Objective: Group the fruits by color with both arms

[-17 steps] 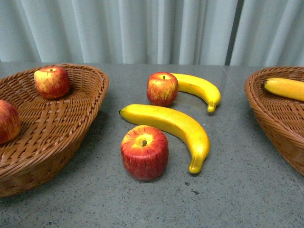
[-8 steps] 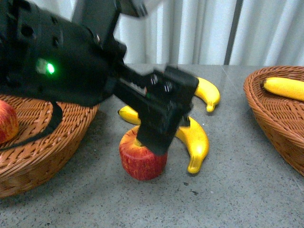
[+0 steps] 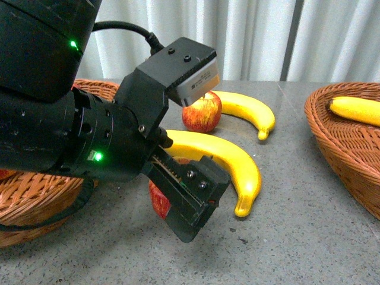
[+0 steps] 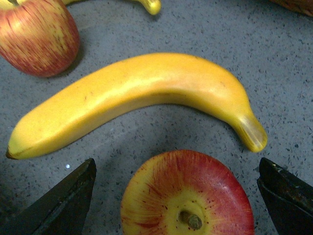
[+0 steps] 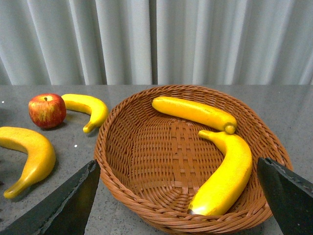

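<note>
My left gripper is open and hovers low over the near red apple, which sits between its wide-spread jaws, untouched. In the front view the arm hides most of that apple. Just beyond it lies a long banana, with a second apple and a smaller banana further back. My right gripper is open and empty above the near rim of the right basket, which holds two bananas. It is outside the front view.
The left wicker basket stands at the left, mostly hidden behind my left arm. The right basket's rim is at the right edge of the grey table. A pale curtain hangs behind the table.
My left arm came into the front view from the left and moved down to the near apple, now covering most of it and the left basket. The fruits have not moved.
</note>
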